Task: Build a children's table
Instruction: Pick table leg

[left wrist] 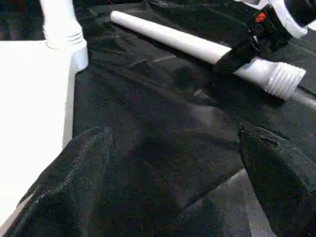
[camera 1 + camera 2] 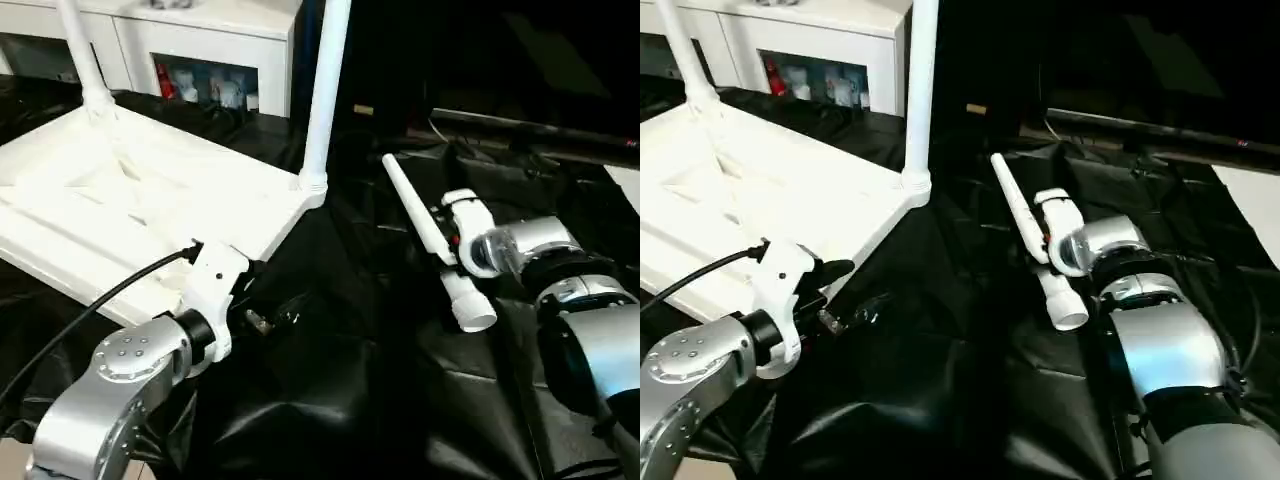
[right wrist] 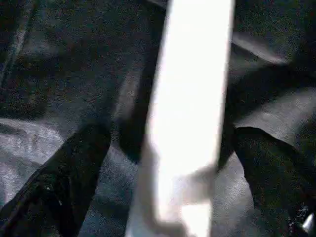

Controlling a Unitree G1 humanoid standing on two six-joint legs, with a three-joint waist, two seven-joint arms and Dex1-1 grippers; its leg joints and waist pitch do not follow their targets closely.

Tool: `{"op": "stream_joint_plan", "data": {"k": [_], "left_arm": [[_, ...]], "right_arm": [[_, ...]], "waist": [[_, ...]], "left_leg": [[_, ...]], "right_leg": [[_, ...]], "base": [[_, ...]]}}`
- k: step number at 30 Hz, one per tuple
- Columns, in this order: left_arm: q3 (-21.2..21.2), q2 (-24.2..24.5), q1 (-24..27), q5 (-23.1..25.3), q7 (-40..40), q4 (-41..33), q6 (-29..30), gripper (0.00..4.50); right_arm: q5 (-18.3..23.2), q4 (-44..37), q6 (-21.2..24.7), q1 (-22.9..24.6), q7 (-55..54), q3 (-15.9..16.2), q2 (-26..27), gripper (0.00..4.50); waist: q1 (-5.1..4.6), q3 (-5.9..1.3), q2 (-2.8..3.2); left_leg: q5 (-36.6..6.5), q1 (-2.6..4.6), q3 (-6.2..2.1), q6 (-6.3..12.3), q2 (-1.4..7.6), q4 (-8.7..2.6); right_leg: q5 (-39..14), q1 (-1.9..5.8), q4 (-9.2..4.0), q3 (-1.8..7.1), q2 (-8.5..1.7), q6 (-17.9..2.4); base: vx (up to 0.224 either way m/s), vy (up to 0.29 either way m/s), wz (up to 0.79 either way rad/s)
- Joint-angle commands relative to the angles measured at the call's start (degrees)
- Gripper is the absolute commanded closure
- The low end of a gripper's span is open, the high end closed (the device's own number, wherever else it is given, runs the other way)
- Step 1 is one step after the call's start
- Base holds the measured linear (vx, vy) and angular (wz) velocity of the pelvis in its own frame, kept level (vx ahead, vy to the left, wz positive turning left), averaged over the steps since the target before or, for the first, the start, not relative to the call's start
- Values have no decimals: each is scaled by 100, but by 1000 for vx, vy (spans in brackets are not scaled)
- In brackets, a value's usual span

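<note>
The children's table's white tabletop (image 2: 130,200) lies upside down on the black cloth at the left. Two white legs stand upright in its far corner sockets, one (image 2: 325,90) at the right corner and one (image 2: 80,50) at the left. A third leg (image 2: 415,205) lies loose on the cloth at the right, threaded end towards me. My right gripper (image 3: 173,173) is open and straddles this leg (image 3: 192,98), one finger on each side. My left gripper (image 1: 173,187) hangs open beside the tabletop's near right corner (image 1: 29,123), with nothing between its fingers.
Black cloth (image 2: 340,400) covers the work table. A white cabinet (image 2: 200,30) with bottles on a shelf stands behind the tabletop. A dark bar (image 2: 530,130) runs along the back right. A black cable (image 2: 100,300) loops over my left forearm.
</note>
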Motion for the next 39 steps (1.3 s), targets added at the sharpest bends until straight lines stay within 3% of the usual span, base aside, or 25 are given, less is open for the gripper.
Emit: {"op": "stream_joint_plan", "data": {"k": [1, 3, 7, 8, 13, 14, 16, 19, 20, 21, 22, 23, 25, 26, 28, 29, 30, 32, 33, 34, 36, 37, 39], "left_arm": [[-52, 47, -65, -91, -68, -135, 52, 0], [-23, 110, -105, -131, -134, -88, 1, 0], [-53, 169, -207, -263, -273, -26, -1, 0], [-32, 120, -242, -432, -382, -14, 57, 0], [-108, 250, -247, -704, -730, -77, 137, 0], [-158, 279, -264, -719, -784, -88, 111, 0], [-204, 275, -300, -718, -807, -73, 83, 0], [-325, 266, -423, -652, -815, 74, -15, 0], [-381, 288, -449, -601, -836, 176, -99, 0], [-381, 288, -449, -601, -836, 176, -99, 0], [-408, 298, -435, -593, -858, 222, -142, 0], [-409, 297, -434, -594, -859, 224, -143, 0], [-423, 293, -422, -619, -876, 272, -173, 0], [-386, 246, -458, -633, -841, 298, -220, 0], [-317, 133, -498, -727, -820, 341, -225, 0], [-281, -1, -549, -747, -758, 449, -321, 0], [-305, -143, -593, -654, -648, 633, -577, 0], [-208, -478, -702, -740, -452, 844, -698, 0], [-101, -760, -857, -822, -265, 981, -750, 0], [-55, -874, -935, -850, -175, 1044, -757, 0], [26, -1072, -1100, -868, 0, 1187, -802, 0], [54, -1145, -1181, -865, 57, 1260, -856, 0], [217, -1461, -1522, -912, 394, 1573, -831, 0]], "right_arm": [[-8, 62, 31, 38, -3, -73, -97, 31], [-18, 85, 34, 34, -2, -101, -115, 44], [-10, 119, 16, 4, 3, -138, -167, 73], [-21, 124, 7, 7, 64, -120, -194, 84], [-37, 136, 7, 22, 96, -140, -233, 124], [-53, 137, 12, 28, 129, -129, -242, 153], [-72, 137, 9, 39, 164, -113, -259, 153], [-64, 148, 23, 72, 181, -146, -311, 188], [-44, 148, 39, 106, 165, -172, -327, 194], [-44, 148, 39, 106, 165, -172, -327, 194], [-8, 133, 50, 139, 158, -210, -336, 208], [-4, 131, 51, 141, 157, -215, -337, 222], [124, 122, 77, 163, 79, -373, -351, 238], [249, 81, 136, 153, -34, -528, -377, 244], [300, 48, 157, 137, -19, -578, -391, 260], [380, 5, 163, 134, -35, -666, -421, 263], [515, -47, 171, 159, -101, -826, -470, 263], [794, -133, 284, 180, -351, -1182, -553, 266], [1063, -290, 451, 215, -413, -1495, -598, 266], [1149, -387, 515, 245, -382, -1584, -605, 266], [1297, -641, 593, 332, -284, -1746, -594, 266], [1421, -798, 618, 389, -213, -1873, -570, 266], [1990, -1669, 561, 787, 94, -2374, -405, 266]], "waist": [[5, -379, 77], [-2, -372, 154], [-6, -364, 152], [-7, -362, 197], [-5, -370, 179], [-2, -370, 199], [-7, -369, 201], [-9, -372, 195], [3, -370, 301], [-19, -366, 239], [11, -376, 417], [-19, -374, 343], [-8, -382, 315], [17, -393, 440], [-8, -390, 393], [1, -393, 392], [7, -382, 448], [8, -389, 425], [19, -398, 531], [6, -395, 476], [36, -423, 473], [45, -418, 526], [43, -418, 507]], "left_leg": [[-407, 69, -119, -31, 391, -456], [-626, 84, -132, -131, 397, -468], [-849, 95, -138, -235, 395, -480], [-899, 99, -135, -269, 391, -476], [-805, 76, -131, -225, 387, -467], [-782, 79, -132, -219, 388, -464], [-757, 79, -130, -215, 394, -465], [-726, 82, -126, -208, 391, -459], [-756, 94, -134, -228, 387, -452], [-833, 89, -124, -237, 391, -459], [-858, 89, -157, -280, 384, -449], [-879, 99, -126, -257, 389, -459], [-722, 61, -109, -114, 362, -429], [-677, 63, -122, -90, 364, -410], [-692, 55, -110, -66, 368, -415], [-730, 61, -104, -60, 366, -409], [-814, 56, -107, -61, 361, -407], [-873, 75, -105, -60, 358, -410], [-879, 91, -108, -67, 352, -399], [-868, 69, -91, -41, 344, -397], [-701, 45, -109, 69, 340, -382], [-636, 22, -108, 142, 327, -371], [-548, 5, -97, 235, 321, -369]], "right_leg": [[-266, 289, -372, 348, -547, -1482], [-440, 279, -387, 346, -546, -1471], [-610, 280, -406, 346, -542, -1444], [-596, 272, -415, 347, -537, -1451], [-569, 291, -398, 350, -545, -1474], [-575, 288, -397, 348, -544, -1481], [-545, 289, -395, 346, -538, -1489], [-511, 297, -395, 348, -536, -1494], [-509, 280, -385, 350, -533, -1498], [-531, 291, -406, 347, -525, -1501], [-479, 295, -366, 343, -536, -1522], [-422, 287, -415, 336, -513, -1522], [-337, 324, -400, 356, -528, -1565], [-384, 324, -381, 355, -541, -1574], [-436, 323, -407, 343, -512, -1578], [-573, 324, -422, 338, -518, -1582], [-700, 315, -453, 335, -516, -1568], [-788, 320, -467, 334, -501, -1501], [-727, 307, -467, 328, -489, -1502], [-680, 334, -482, 330, -479, -1497], [-536, 351, -444, 321, -497, -1507], [-589, 349, -455, 314, -500, -1489], [-622, 359, -492, 307, -488, -1391]], "base": [[0, 0, 0], [0, 0, 0], [0, 0, 0], [0, 0, 0], [0, 0, 0], [0, 0, 0], [0, 0, 0], [0, 0, 0], [0, 0, 0], [0, 0, 0], [0, 0, 0], [0, 0, 0], [0, 0, 0], [0, 0, 0], [0, 0, 0], [0, 0, 0], [0, 0, 0], [0, 0, 0], [0, 0, 0], [0, 0, 0], [0, 0, 0], [0, 0, 0], [0, 0, 0]]}}
